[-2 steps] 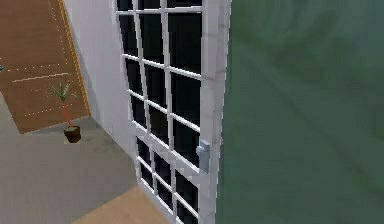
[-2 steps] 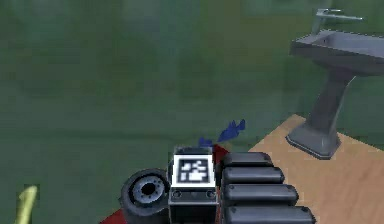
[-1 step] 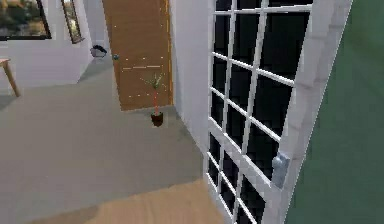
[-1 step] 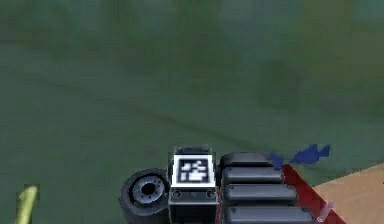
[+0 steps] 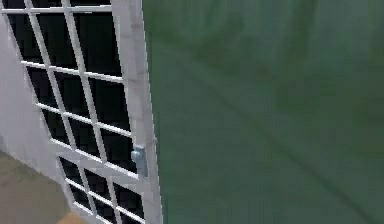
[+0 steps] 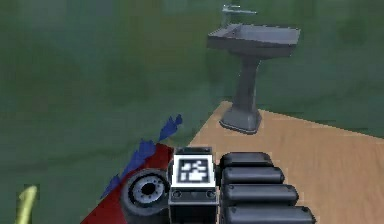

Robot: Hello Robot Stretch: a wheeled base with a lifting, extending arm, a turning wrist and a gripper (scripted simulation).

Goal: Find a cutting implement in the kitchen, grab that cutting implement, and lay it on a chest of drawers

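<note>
One strip of grey wall (image 5: 10,90) is showing at the forward view's far left, with a patch of tan floor (image 5: 22,195) lying below it. Next to that, a white door (image 5: 128,90) with dark glass panes is standing, its grey handle (image 5: 139,160) sitting low on the right stile. A plain green wall (image 5: 270,110) is running on right of the door.

In the arm side view, a thin yellow sliver (image 6: 28,205) is poking up at the bottom left corner. Whether that is the cutting implement I cannot tell, so I cannot say where it is. Further right, a jagged blue strip (image 6: 150,148) is running diagonally with a red patch (image 6: 100,212) under it. The end effector (image 6: 147,196), a dark round body, is sitting against that shape. Its fingers are lost to me, so I cannot tell how they are set or whether it is holding anything. A white marker square (image 6: 192,170) is sitting just right of it, then the arm's dark stacked segments (image 6: 255,185). A wooden floor (image 6: 320,150) is spreading rightwards, and a grey pedestal sink (image 6: 250,45) is standing on it, well beyond the arm.
</note>
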